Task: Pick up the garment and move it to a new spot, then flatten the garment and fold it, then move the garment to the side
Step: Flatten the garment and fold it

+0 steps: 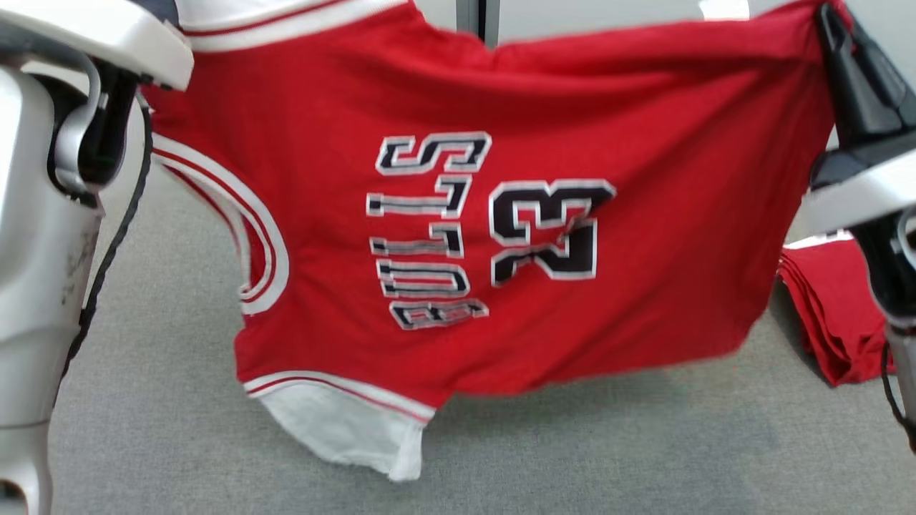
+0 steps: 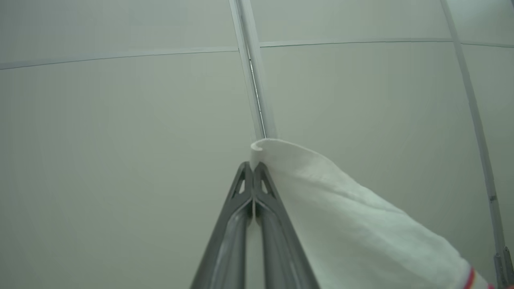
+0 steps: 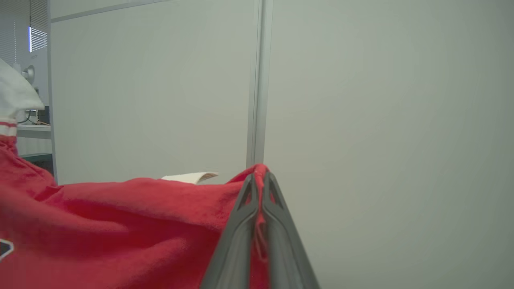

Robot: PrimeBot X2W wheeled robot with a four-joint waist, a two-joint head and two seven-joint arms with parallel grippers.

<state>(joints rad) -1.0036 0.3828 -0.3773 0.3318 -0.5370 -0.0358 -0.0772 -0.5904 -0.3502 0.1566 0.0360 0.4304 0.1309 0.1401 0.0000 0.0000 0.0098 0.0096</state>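
The garment (image 1: 644,236) is a red jersey with white sleeves, white trim and black "BULLS 23" lettering, turned sideways. It hangs stretched in the air between my two arms, above the grey table, its lower edge sagging toward the surface. My left gripper (image 2: 253,166) is shut on the end of a white sleeve. In the right wrist view my right gripper (image 3: 260,176) is shut on a pinch of the red hem (image 3: 120,216). In the head view the right gripper (image 1: 830,21) shows dark at the top right corner of the cloth.
A grey table (image 1: 179,400) lies under the jersey. A stack of folded red cloth (image 1: 834,315) sits at the right edge of the table. Pale partition panels with a metal post (image 3: 257,80) stand behind. My pale left forearm (image 1: 43,250) fills the left side.
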